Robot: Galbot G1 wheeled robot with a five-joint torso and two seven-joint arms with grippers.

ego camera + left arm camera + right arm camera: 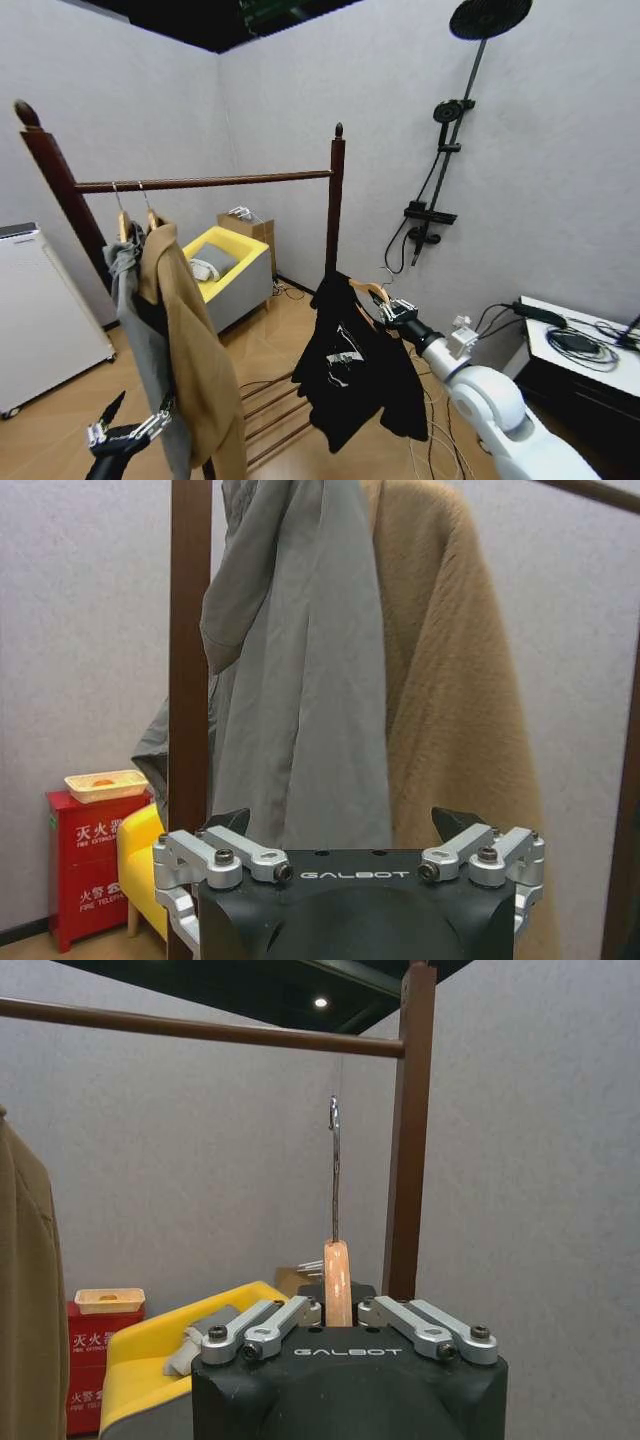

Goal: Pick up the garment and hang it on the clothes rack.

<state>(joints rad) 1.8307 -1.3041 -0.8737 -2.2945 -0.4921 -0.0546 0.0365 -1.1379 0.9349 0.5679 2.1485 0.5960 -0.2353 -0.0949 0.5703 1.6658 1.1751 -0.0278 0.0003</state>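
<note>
Your right gripper (393, 312) pinches the light wooden hanger (338, 1282) of the garment (355, 375). In the right wrist view the wood stands up between the two jaws, and its thin metal hook (334, 1165) points straight up, below the bar. The garment is thin, soft and black. It hangs long and loose straight down from the hanger, in the air just beside the right post of the clothes rack (336, 205), above the rack's slatted base. The rack is dark, smooth wood with round knobs on top. Your left gripper (128, 430) waits low by the grey jacket (135, 330) and tan coat (195, 350), jaws spread wide.
</note>
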